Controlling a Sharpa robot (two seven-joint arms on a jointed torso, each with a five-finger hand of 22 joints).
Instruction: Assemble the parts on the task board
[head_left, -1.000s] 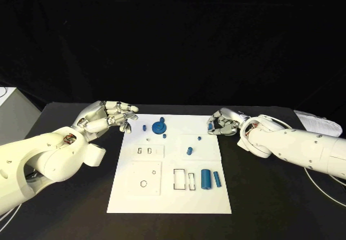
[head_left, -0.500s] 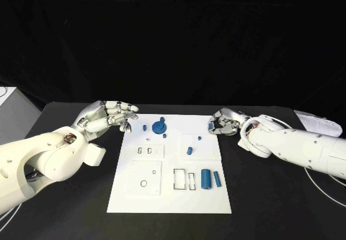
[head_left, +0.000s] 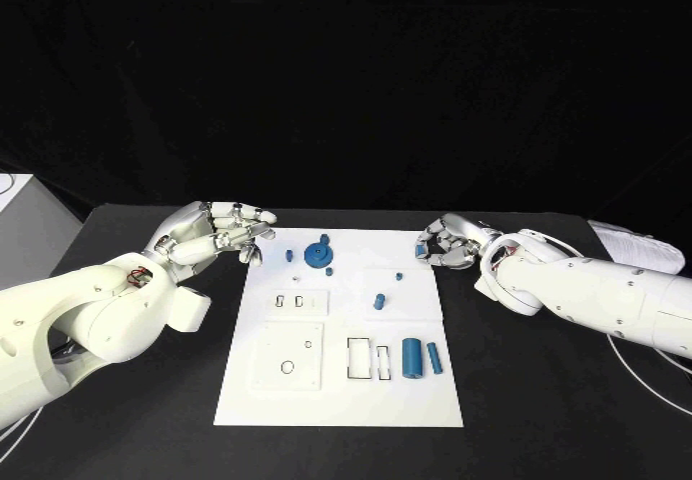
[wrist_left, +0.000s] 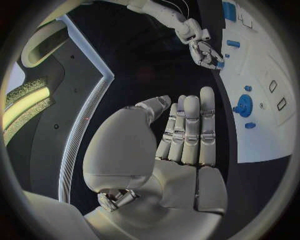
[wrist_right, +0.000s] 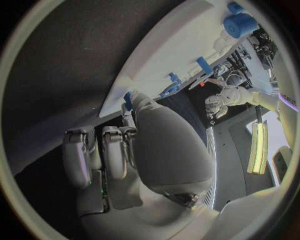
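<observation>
The white task board lies in the middle of the black table. On it are a blue gear, a short peg, a thick cylinder and a thin rod. My right hand hovers at the board's far right corner and pinches a small blue part at its fingertips; the left wrist view shows that part too. My left hand hangs over the table just off the board's far left corner. It is partly open, its fingers slightly bent and holding nothing.
Outlined slots and round holes mark the board's near half. A white object lies at the table's right edge, and a pale box stands off the left edge.
My right hand has turned slightly at the board's corner, so the blue part it holds shows more from the head. The left hand has not moved.
</observation>
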